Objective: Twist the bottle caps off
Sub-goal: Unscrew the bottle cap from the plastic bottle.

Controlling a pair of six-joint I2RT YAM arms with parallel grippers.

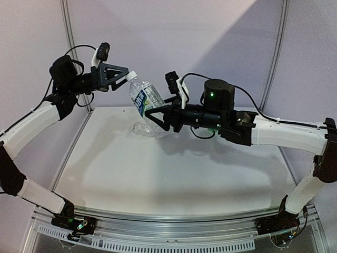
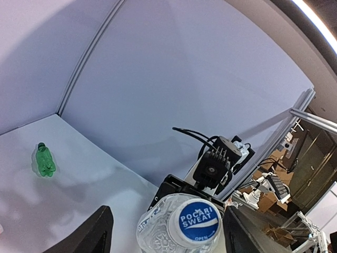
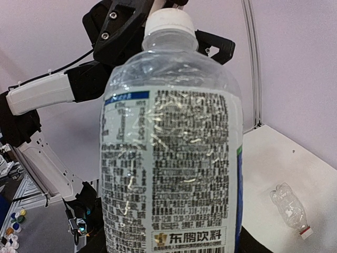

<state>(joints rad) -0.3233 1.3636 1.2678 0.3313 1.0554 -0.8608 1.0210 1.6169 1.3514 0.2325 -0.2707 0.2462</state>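
**White Table, Bottle Held Aloft: Cap Lies Between the Left Jaws**

White table (image 1: 174, 174) surface runs open from the arm bases at the near edge to the middle, leaving both arms free room to swing. Over the far part, the right gripper (image 1: 156, 120) is clamped on the lower body of the labelled bottle (image 1: 143, 97) and holds it well off the surface. The bottle's long axis is tilted, with its base toward the right arm and its neck up and toward the left. The cap (image 1: 131, 75) is on, at the upper-left end.

The left gripper (image 1: 125, 74) meets that end nearly level, at a clear angle to the bottle's axis; its wrist view looks straight onto the cap top. Its fingers (image 2: 89, 232) stand one on each side of the cap with a gap showing at each, so the jaws are apart and grip nothing. The cap lies nearer one finger than the other.

Judgement: the next move calls for closing on the cap and turning about the bottle's axis. Only the left arm is placed for it.

Just beyond and below the held bottle, the unlabelled bottle (image 1: 141, 129) lies on its side on the table. The green bottle (image 2: 45, 159) rests well apart, near the foot of the back wall (image 1: 210, 42). Neither crowds the cap.
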